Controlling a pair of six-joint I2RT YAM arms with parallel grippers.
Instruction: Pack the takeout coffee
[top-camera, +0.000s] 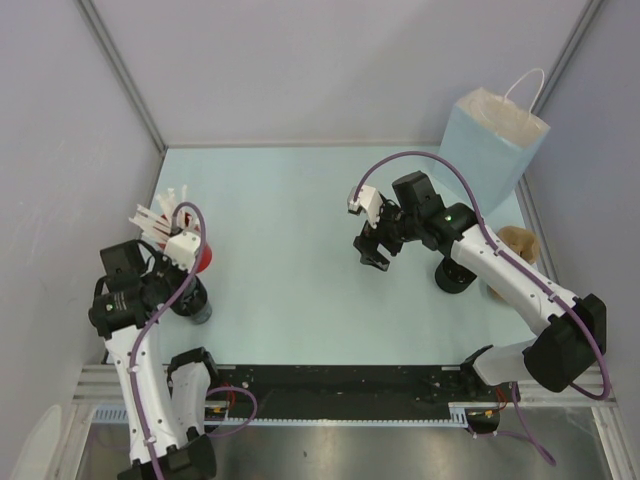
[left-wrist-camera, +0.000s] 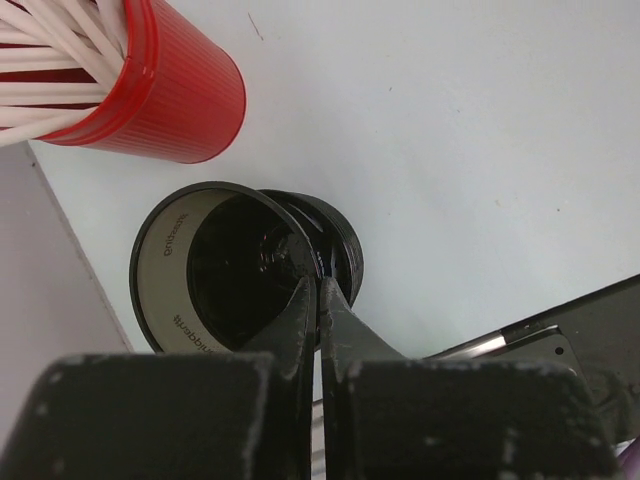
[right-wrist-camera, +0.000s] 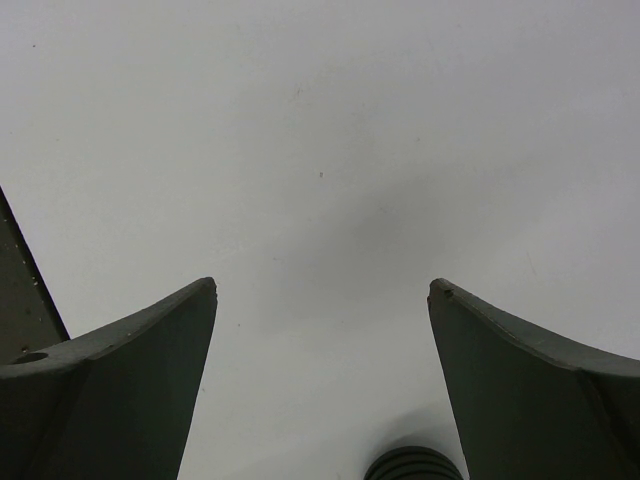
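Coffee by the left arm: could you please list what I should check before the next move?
1. Coffee upright: ok.
2. Left gripper holding it: cannot tell; it is shut right at the rim.
3. Red cup clear of it: ok, they stand apart.
4. Right gripper free: ok, open with nothing between the jaws.
5. Bag upright: ok, standing at the far right corner.
6. Route to it: not ok, the right arm hangs over the table in between.
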